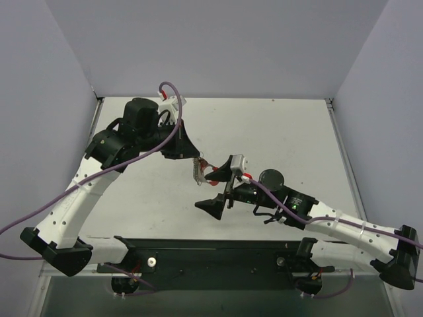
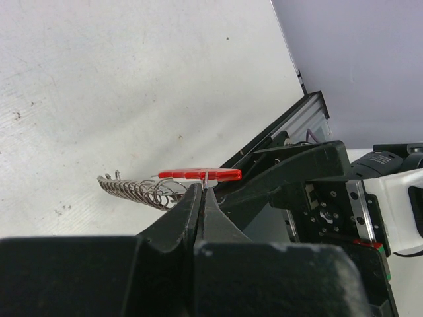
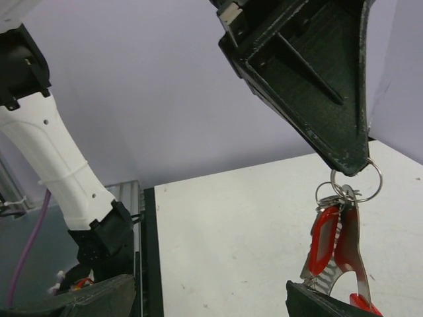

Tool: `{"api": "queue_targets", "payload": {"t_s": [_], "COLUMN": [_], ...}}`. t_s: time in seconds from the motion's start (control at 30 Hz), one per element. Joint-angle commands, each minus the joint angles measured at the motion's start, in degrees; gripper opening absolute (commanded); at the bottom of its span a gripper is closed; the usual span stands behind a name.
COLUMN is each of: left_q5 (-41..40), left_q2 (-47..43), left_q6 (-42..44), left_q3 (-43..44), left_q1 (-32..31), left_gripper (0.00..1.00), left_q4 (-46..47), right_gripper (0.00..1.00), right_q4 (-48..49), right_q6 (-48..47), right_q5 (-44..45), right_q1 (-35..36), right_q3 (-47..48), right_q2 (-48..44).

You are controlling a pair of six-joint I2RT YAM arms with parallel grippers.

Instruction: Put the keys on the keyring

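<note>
My left gripper (image 1: 195,160) is shut on a thin wire ring at the top of the keyring (image 1: 201,170) and holds it above the table. In the left wrist view the shut fingertips (image 2: 198,193) pinch the wire, with the red arc (image 2: 198,174) edge-on and the silvery ridged band (image 2: 135,191) stretching left. In the right wrist view the keyring (image 3: 325,238) hangs from the left finger (image 3: 317,86). My right gripper (image 1: 217,190) is open wide, and one finger (image 3: 327,302) is at the keyring's lower end. I cannot pick out the tiny key for certain.
The white table (image 1: 277,132) lies below, walled by grey panels. A black rail (image 1: 218,254) with the arm bases runs along the near edge. Purple cables (image 1: 39,218) trail from the left arm.
</note>
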Motion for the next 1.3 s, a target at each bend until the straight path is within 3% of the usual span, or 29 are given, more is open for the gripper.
{"api": "queue_targets", "payload": {"t_s": [0.0, 0.77, 1.1, 1.2, 1.27], "left_q5": [2.1, 3.8, 5.4, 5.8, 6.1], "left_q2": [-1.7, -2.5, -2.7, -3.1, -3.3], "left_q6": [-0.7, -0.9, -1.6, -1.8, -2.0], "left_q3": [-0.1, -0.9, -2.1, -2.5, -2.8], "left_q1": [0.4, 0.4, 0.4, 0.5, 0.4], "left_gripper": [0.0, 0.0, 0.0, 0.0, 0.0], "left_q4": [4.7, 6.0, 7.4, 7.7, 8.1], "right_gripper": [1.0, 1.0, 0.99, 0.93, 0.83], "right_q4": [6.1, 7.1, 9.1, 10.0, 10.8], "right_q6": [-1.7, -8.7, -8.9, -8.3, -7.7], "right_q5": [5.4, 14.2, 14.7, 15.6, 16.4], "right_q1": [0.2, 0.1, 0.1, 0.0, -0.3], "right_q3": [1.4, -0.8, 0.1, 0.5, 0.8], "right_q2": [-0.1, -3.7, -0.7, 0.1, 0.5]}}
